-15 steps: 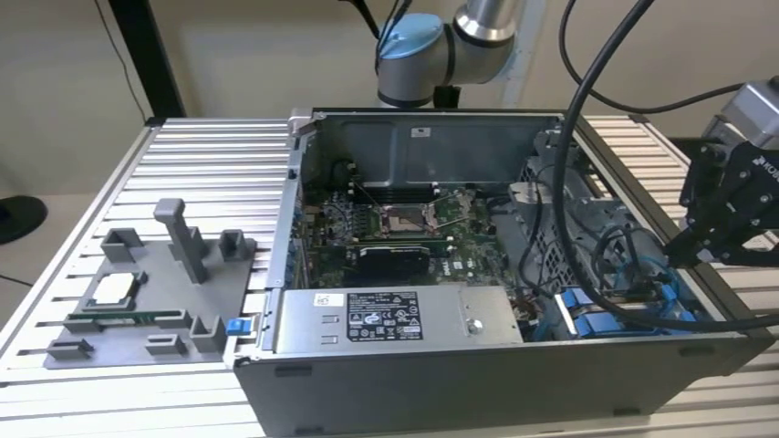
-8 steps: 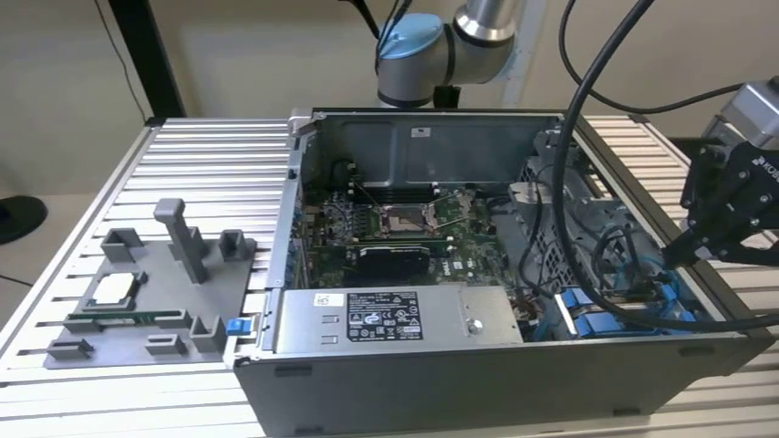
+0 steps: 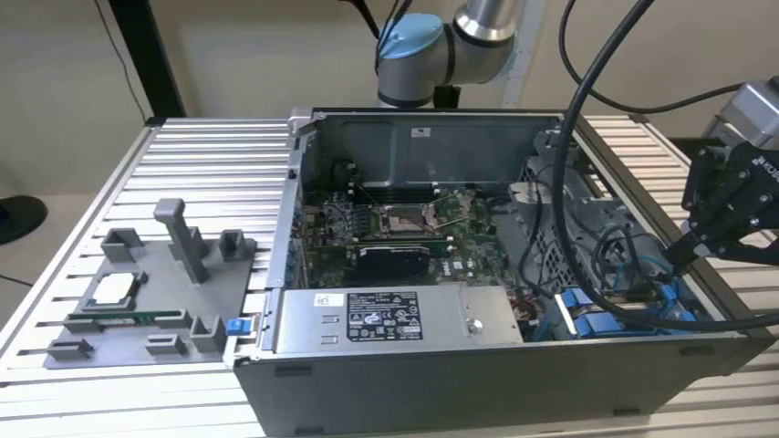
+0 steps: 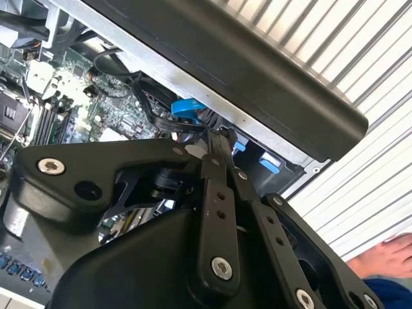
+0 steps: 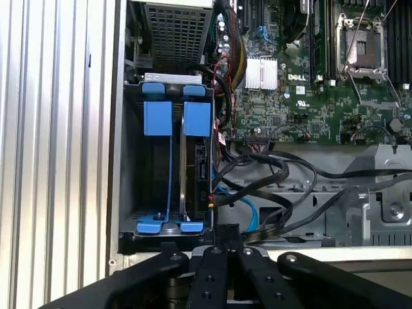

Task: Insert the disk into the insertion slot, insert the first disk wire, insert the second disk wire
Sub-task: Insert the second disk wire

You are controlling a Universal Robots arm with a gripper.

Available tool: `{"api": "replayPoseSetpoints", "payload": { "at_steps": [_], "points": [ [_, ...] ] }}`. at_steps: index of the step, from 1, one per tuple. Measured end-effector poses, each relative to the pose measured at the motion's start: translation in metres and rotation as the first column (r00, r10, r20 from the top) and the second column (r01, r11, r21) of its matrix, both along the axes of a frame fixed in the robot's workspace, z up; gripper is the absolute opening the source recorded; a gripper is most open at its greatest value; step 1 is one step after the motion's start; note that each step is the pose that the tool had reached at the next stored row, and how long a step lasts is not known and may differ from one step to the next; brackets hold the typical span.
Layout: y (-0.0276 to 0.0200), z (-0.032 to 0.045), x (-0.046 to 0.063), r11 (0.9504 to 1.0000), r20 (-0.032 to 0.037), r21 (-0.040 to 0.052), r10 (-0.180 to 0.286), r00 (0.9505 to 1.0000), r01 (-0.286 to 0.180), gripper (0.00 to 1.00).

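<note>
Disk (image 5: 197, 122) is in the drive bay (image 5: 129, 193), seated edge-on in its blue carrier, in the slot farther from the case wall. A second blue carrier (image 5: 158, 119) sits just beside it on the wall side. Slot step looks done. I can't make out a plug on the disk's connector edge, so the wires are unconfirmed.

Gripper (image 5: 226, 230) hangs just off the bay's end, over the rim of the computer case (image 3: 487, 383). In the second wrist view the fingers (image 4: 215, 187) are pressed together, tips down among the cables by the bay. Can't tell whether a wire is pinched between them.

Risks as I read it:
- Black cable bundle (image 5: 270, 174) and blue data cable (image 5: 248, 215) lie loose right beside the bay. Closed tips could hook one and drag it.
- The disk's port is narrow and edge-on. A tilted plug would jam or bend contacts.
- The arm's own hoses (image 3: 585, 137) drape across the case above the bay and could catch on the wall.
- A person's hand (image 4: 386, 254) rests on the table (image 3: 207, 155) outside the case, near the bay corner. Pinch hazard.
</note>
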State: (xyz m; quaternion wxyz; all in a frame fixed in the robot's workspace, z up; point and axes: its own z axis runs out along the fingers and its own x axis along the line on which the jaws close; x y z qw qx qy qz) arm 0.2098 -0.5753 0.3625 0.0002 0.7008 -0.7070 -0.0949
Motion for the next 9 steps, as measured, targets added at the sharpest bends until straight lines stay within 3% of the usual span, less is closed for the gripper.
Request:
{"api": "replayPoseSetpoints", "payload": {
  "at_steps": [1, 5, 9],
  "points": [
    [0.0000, 0.0000, 0.0000, 1.0000, 0.0000, 0.0000, 0.000, 1.0000, 0.000, 1.00],
    [-0.0006, 0.0004, 0.0001, 1.0000, 0.0000, 0.0016, 0.000, 1.0000, 0.000, 1.00],
    [-0.0027, 0.0089, 0.0000, 0.9999, 0.0000, 0.0148, 0.000, 1.0000, 0.000, 1.00]
  ]
}}
